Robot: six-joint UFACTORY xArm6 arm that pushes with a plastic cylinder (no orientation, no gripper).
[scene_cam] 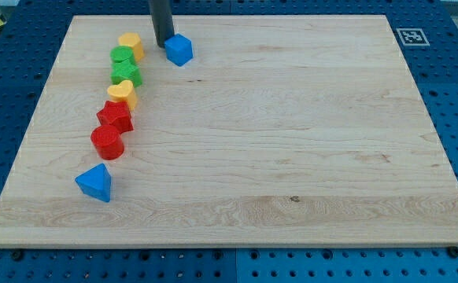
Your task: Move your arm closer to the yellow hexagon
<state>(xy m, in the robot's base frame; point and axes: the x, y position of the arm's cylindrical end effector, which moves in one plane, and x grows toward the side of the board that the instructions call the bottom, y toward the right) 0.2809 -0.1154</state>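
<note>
The yellow hexagon sits near the view's top left, at the head of a curved column of blocks. My tip rests on the board just to its right, a small gap away. The tip touches or nearly touches the left side of a blue cube. The dark rod rises out of the view's top.
Below the yellow hexagon run a green cylinder, a green star, a yellow heart, a red star and a red cylinder. A blue triangle lies apart at lower left. The wooden board has a marker tag beside its top right corner.
</note>
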